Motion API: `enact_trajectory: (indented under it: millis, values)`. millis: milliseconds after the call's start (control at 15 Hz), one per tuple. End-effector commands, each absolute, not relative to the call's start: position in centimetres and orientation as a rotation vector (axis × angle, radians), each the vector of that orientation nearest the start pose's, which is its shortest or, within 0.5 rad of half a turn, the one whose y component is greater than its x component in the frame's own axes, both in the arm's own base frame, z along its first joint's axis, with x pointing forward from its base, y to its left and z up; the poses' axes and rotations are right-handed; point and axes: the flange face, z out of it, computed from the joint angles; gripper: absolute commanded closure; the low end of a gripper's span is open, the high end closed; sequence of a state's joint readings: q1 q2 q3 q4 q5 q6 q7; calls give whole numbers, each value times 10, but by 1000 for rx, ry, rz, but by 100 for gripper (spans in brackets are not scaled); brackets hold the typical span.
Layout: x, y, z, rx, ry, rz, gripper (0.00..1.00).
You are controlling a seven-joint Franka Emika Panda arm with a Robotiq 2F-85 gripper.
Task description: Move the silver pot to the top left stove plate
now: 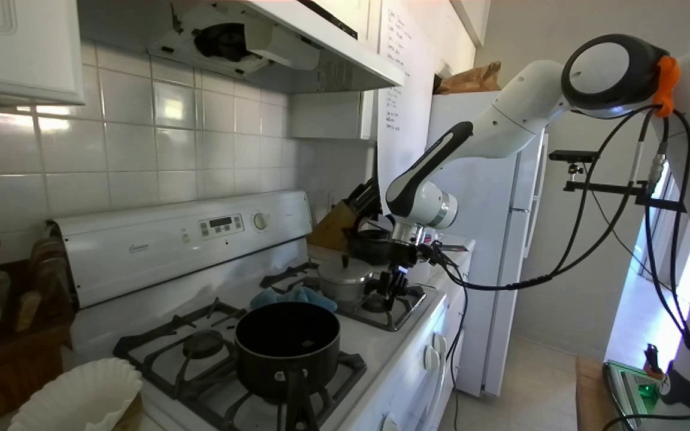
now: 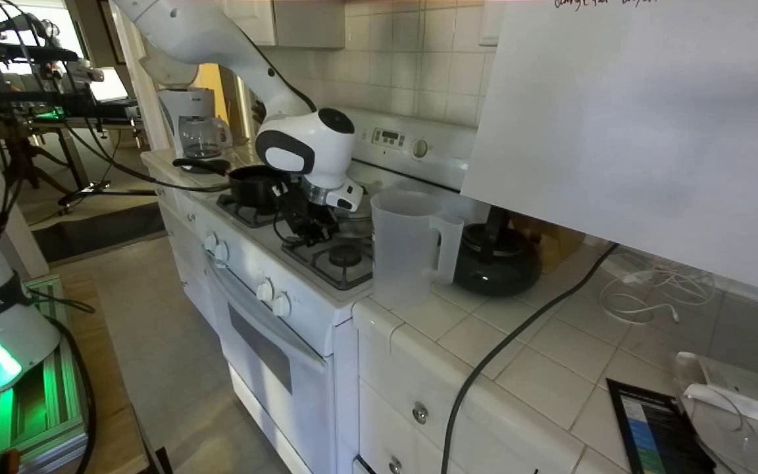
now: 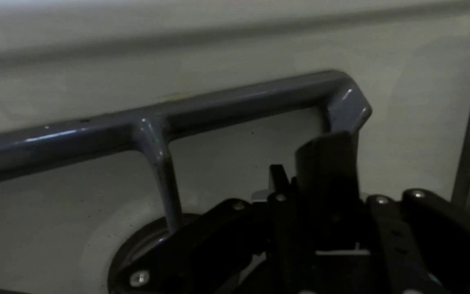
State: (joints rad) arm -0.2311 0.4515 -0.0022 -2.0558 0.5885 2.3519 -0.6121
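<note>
The silver pot (image 1: 344, 280) with its domed lid and knob stands over the grates at the stove's far side in an exterior view. It is mostly hidden behind my gripper in an exterior view (image 2: 356, 225). My gripper (image 1: 392, 290) is beside the pot at its front side, low over the front grate. In the wrist view my fingers (image 3: 324, 192) are nearly closed and hold nothing; a grey stove grate lies beyond them. Whether the pot is lifted cannot be told. The top left stove plate (image 1: 203, 344) is bare, beside the back panel.
A larger black pot (image 1: 288, 353) stands on the front left grate, handle outward. A blue cloth (image 1: 297, 296) lies between it and the silver pot. A plastic jug (image 2: 405, 243) and a dark lidded pot (image 2: 497, 260) stand beside the stove. The range hood (image 1: 333, 36) hangs above.
</note>
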Motion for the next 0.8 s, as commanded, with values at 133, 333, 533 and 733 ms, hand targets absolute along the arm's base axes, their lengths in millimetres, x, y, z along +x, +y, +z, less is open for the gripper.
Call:
enact_trajectory:
  millis: [133,333,533,733]
  values:
    - [566,-93,210,-2788,83,57,45]
    - [567,-86,217,-2834,112,63,24]
    - [570,-84,228,-2903,147,33,4]
    - [570,-81,243,-2977,191,28,0]
